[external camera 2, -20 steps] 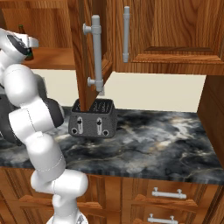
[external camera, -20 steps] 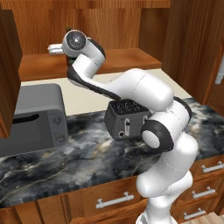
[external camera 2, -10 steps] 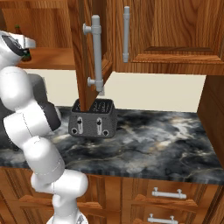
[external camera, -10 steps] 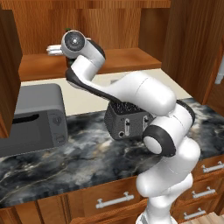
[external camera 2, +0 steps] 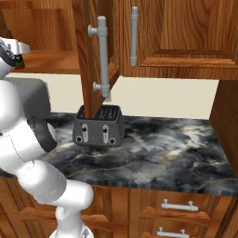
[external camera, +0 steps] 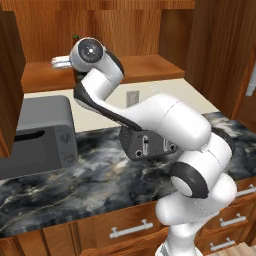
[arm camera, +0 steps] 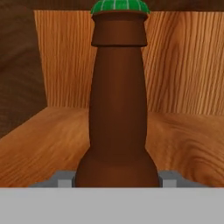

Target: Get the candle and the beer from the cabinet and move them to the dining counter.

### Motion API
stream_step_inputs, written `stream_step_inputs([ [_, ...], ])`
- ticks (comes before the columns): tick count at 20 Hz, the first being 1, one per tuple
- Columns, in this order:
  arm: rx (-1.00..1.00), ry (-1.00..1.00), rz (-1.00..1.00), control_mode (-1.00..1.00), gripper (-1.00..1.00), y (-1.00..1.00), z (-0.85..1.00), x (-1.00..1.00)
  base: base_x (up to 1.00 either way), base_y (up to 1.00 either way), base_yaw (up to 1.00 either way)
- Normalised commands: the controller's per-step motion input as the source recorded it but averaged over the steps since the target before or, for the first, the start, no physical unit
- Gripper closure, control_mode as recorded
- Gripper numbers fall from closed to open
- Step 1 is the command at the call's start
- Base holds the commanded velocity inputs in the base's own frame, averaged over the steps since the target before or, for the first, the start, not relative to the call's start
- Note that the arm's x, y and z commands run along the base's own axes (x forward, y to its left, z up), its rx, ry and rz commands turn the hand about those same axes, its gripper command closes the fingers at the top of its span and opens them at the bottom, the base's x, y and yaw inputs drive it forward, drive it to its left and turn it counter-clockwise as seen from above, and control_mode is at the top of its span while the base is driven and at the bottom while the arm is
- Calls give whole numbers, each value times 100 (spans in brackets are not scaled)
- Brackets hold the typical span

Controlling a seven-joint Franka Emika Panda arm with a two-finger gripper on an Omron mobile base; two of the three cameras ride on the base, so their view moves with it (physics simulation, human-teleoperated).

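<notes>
Now I see my hand [arm camera: 117, 180] clamped around the beer bottle [arm camera: 117, 105]. It is being carried upright out of the cabinet.

A toaster [external camera 2: 98, 125] and seemingly a microwave [external camera: 36, 134] sit on the worktop [external camera 2: 158, 148].

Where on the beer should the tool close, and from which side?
Grip the beer around the broad lower body below the shoulder, coming in level from the open front of the cabinet. It is held upright in the tool, the neck narrows upward toward the green cap, and the tool already has a finger on either side of the body.
</notes>
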Motion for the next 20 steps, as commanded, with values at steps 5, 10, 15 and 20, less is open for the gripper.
stream_step_inputs([
  [5,0,0,26,-100,100,-11,-4,-60,0,0,0],
  [10,0,0,28,-100,100,-51,-6,-68,0,0,0],
  [15,-2,0,20,-100,100,-81,-13,-63,0,0,0],
  [20,-8,0,17,-100,100,-48,-29,-56,0,0,0],
])
